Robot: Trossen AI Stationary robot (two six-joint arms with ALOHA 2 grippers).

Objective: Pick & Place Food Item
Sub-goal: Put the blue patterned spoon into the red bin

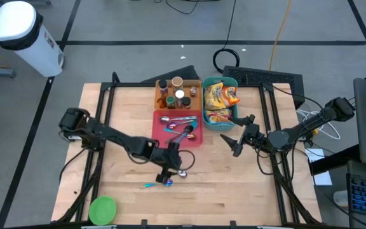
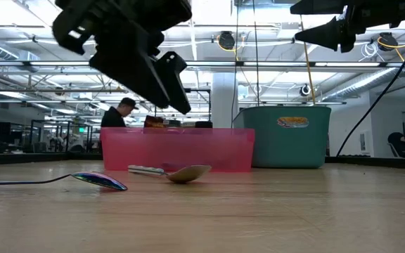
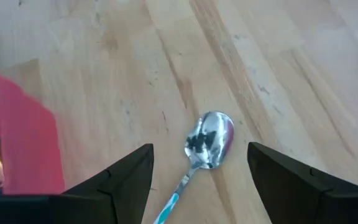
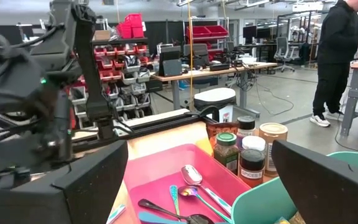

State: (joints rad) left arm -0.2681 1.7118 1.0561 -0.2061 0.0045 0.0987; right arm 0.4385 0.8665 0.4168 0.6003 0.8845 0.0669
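Observation:
The food shows as yellow and orange snack bags (image 1: 220, 102) lying in a teal bin (image 1: 235, 122) at the far middle of the table. My left gripper (image 1: 169, 172) hangs open above the bare wood in front of a pink tray (image 1: 196, 137), slanting down. A metal spoon (image 3: 209, 140) with a bluish handle lies flat on the wood below the gap between its fingers (image 3: 199, 148), untouched. My right gripper (image 1: 237, 144) waits open and level in the air beside the teal bin, holding nothing (image 4: 201, 149).
An orange tray of spice jars (image 1: 176, 92) stands behind the pink tray, which holds several utensils. A second, iridescent spoon (image 2: 100, 180) lies nearer the front edge. A green round plate (image 1: 102, 208) sits at the near left corner. A person stands beyond the table (image 4: 337, 56).

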